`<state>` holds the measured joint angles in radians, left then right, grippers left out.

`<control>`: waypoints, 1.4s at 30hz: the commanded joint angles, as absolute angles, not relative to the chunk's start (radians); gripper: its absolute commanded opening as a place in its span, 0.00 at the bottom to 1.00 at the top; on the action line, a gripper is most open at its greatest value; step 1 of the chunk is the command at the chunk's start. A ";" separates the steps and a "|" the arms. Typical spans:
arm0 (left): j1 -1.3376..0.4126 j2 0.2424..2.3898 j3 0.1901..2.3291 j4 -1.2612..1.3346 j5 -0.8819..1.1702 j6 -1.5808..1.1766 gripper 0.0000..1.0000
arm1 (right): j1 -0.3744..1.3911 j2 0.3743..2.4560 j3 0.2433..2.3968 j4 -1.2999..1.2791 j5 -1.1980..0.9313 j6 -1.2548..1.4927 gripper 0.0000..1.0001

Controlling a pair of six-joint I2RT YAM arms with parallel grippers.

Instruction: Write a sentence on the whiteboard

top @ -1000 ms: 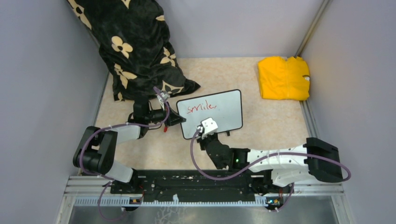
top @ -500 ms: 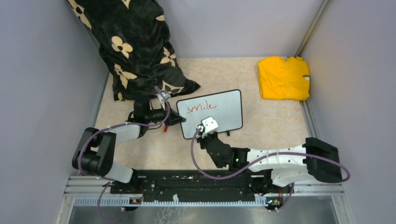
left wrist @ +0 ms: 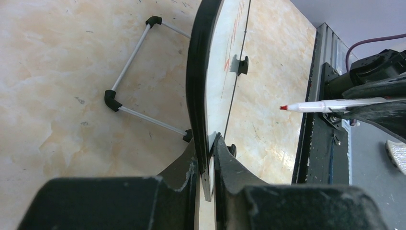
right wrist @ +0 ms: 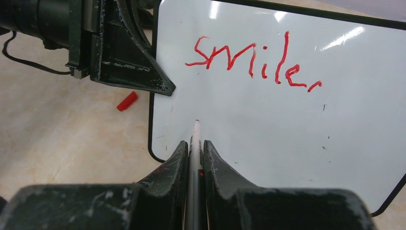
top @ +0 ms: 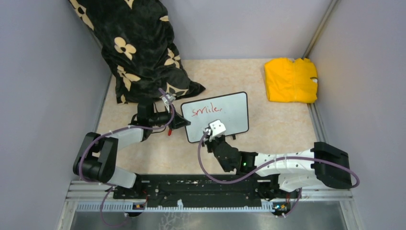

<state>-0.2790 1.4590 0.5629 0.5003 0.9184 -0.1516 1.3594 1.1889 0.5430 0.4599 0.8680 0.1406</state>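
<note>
Red marker script, the sentence [top: 207, 111] [right wrist: 253, 60], runs as a single line reading roughly "smile," across the upper left of the whiteboard [top: 234, 120] [right wrist: 287, 134]; the area below the script is blank. The whiteboard sits near the middle of the beige marbled surface [top: 277, 124]. In the left wrist view it appears edge-on [left wrist: 198, 72], with a wire support [left wrist: 139, 81] with black corner pieces behind it, lying on the surface.

The left claw [top: 184, 123] [left wrist: 207, 163] is pressed onto the board's left edge, one finger on the front face and one on the back, pinching the black frame. The right claw [top: 214, 132] [right wrist: 195, 153] is closed on a white marker [right wrist: 195, 143] [left wrist: 330, 104], which lies between its fingers and points at the lower left of the board. The marker's red tip is just off the board face, with a gap visible in the left wrist view.

A small red cap [right wrist: 127, 101] [top: 169, 132] lies on the surface just left of the board, below the left claw. A folded yellow cloth [top: 291, 80] rests at the far right corner, well apart from the board. A black fabric with cream flowers [top: 139, 48] is heaped at the far left.
</note>
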 commanded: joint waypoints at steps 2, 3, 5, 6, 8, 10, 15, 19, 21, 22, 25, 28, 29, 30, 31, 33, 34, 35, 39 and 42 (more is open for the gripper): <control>-0.282 1.511 0.564 0.391 0.790 -0.035 0.00 | 1.300 1.232 0.578 0.516 0.821 0.183 0.00; -0.282 1.510 0.563 0.391 0.787 -0.035 0.00 | 1.298 1.234 0.578 0.530 0.816 0.182 0.00; -0.282 1.508 0.564 0.392 0.784 -0.036 0.00 | 1.298 1.249 0.584 0.554 0.808 0.167 0.00; -0.282 1.509 0.564 0.393 0.782 -0.037 0.00 | 1.298 1.256 0.593 0.557 0.808 0.164 0.00; -0.282 1.511 0.566 0.393 0.782 -0.035 0.00 | 1.298 1.271 0.603 0.565 0.804 0.156 0.00; -0.282 1.514 0.568 0.392 0.779 -0.037 0.00 | 1.297 1.289 0.609 0.579 0.801 0.146 0.00; -0.282 1.515 0.569 0.392 0.778 -0.037 0.00 | 1.294 1.324 0.621 0.601 0.790 0.141 0.00; -0.282 1.519 0.570 0.390 0.779 -0.038 0.00 | 1.285 1.349 0.638 0.593 0.784 0.142 0.00; -0.282 1.520 0.570 0.390 0.778 -0.038 0.00 | 1.281 1.359 0.650 0.581 0.785 0.143 0.00; -0.282 1.521 0.572 0.391 0.778 -0.038 0.00 | 1.280 1.364 0.652 0.579 0.784 0.143 0.00; -0.282 1.521 0.570 0.390 0.779 -0.038 0.00 | 1.277 1.373 0.653 0.576 0.785 0.146 0.00; -0.282 1.521 0.571 0.390 0.778 -0.038 0.00 | 1.274 1.378 0.654 0.576 0.788 0.149 0.00; -0.282 1.521 0.571 0.389 0.778 -0.038 0.00 | 1.272 1.379 0.655 0.572 0.789 0.149 0.00; -0.282 1.522 0.571 0.391 0.778 -0.038 0.00 | 1.272 1.381 0.656 0.570 0.790 0.150 0.00; -0.282 1.522 0.571 0.390 0.777 -0.038 0.00 | 1.270 1.383 0.658 0.568 0.791 0.150 0.00; -0.282 1.520 0.571 0.390 0.778 -0.038 0.00 | 1.268 1.386 0.659 0.566 0.793 0.150 0.00; -0.282 1.521 0.572 0.390 0.779 -0.038 0.00 | 1.267 1.386 0.660 0.564 0.793 0.151 0.00; -0.282 1.520 0.571 0.389 0.778 -0.038 0.00 | 1.266 1.389 0.660 0.562 0.793 0.152 0.00; -0.282 1.520 0.572 0.389 0.779 -0.036 0.00 | 1.264 1.393 0.663 0.558 0.796 0.152 0.00; -0.281 1.520 0.571 0.388 0.780 -0.036 0.00 | 1.261 1.396 0.664 0.557 0.797 0.152 0.00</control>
<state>-0.2790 1.4765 0.5816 0.4770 0.9207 -0.1520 1.2732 1.3861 0.6109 0.5308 0.7883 0.1493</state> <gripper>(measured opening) 0.156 0.125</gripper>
